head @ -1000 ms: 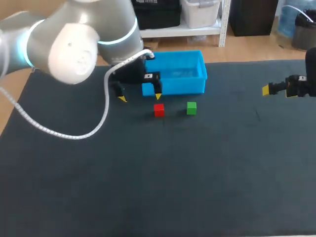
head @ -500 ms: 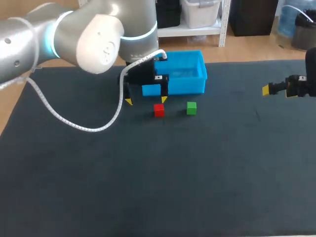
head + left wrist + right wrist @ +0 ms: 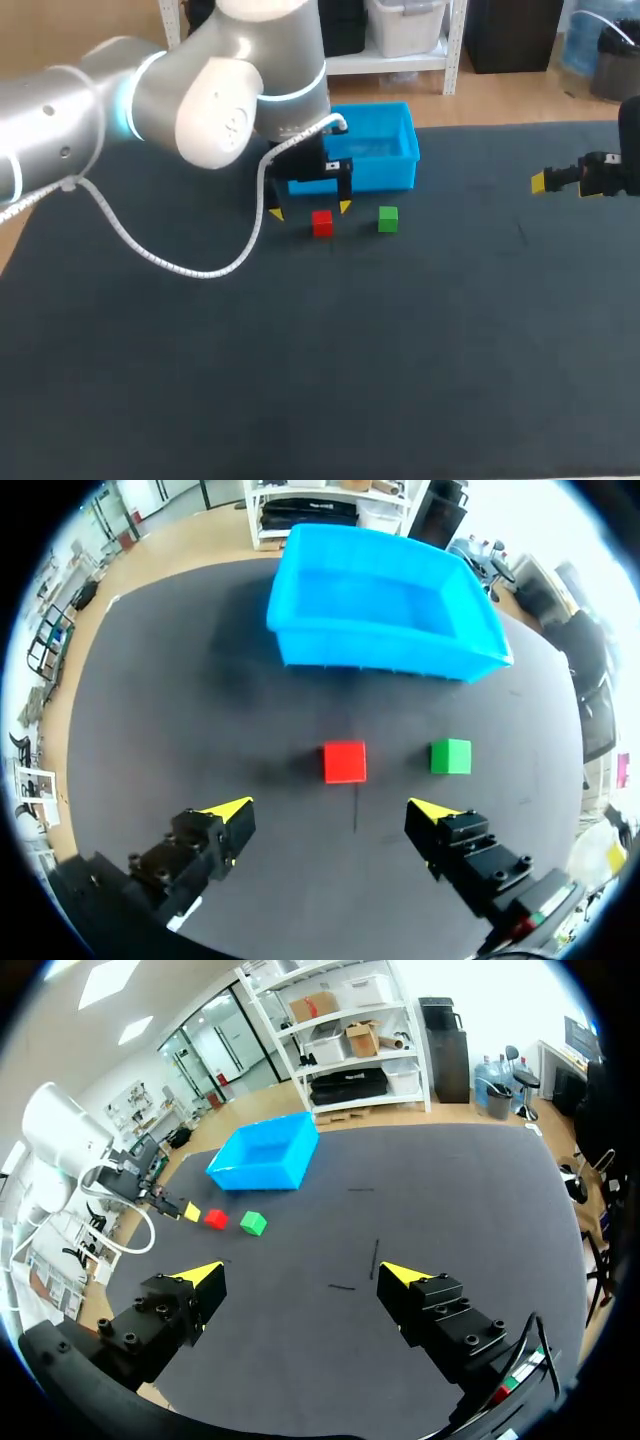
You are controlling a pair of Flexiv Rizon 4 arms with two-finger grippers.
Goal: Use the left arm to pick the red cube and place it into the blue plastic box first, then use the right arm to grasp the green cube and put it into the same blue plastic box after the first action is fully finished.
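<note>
The red cube (image 3: pixel 321 223) lies on the dark table in front of the blue plastic box (image 3: pixel 392 168), and the green cube (image 3: pixel 388 219) sits just to its right. My left gripper (image 3: pixel 310 211) hangs open above the red cube, one yellow tip on each side of it. Through the left wrist view, the red cube (image 3: pixel 344 762) is slightly ahead of the open left gripper (image 3: pixel 330 809), the green cube (image 3: pixel 450 756) is ahead of one finger, and the blue box (image 3: pixel 320 648) stands beyond. My right gripper (image 3: pixel 552 181) is open at the table's right side, far from both cubes.
In the right wrist view, the blue box (image 3: pixel 232 1172), red cube (image 3: pixel 215 1219) and green cube (image 3: pixel 252 1223) lie far ahead of the open right gripper (image 3: pixel 300 1275), with my left arm (image 3: pixel 62 1140) beside them. A white cable (image 3: pixel 150 255) hangs from the left arm.
My left arm has swung to the right, bringing its open gripper from the box's left front corner to above the red cube. The right arm and both cubes have stayed put.
</note>
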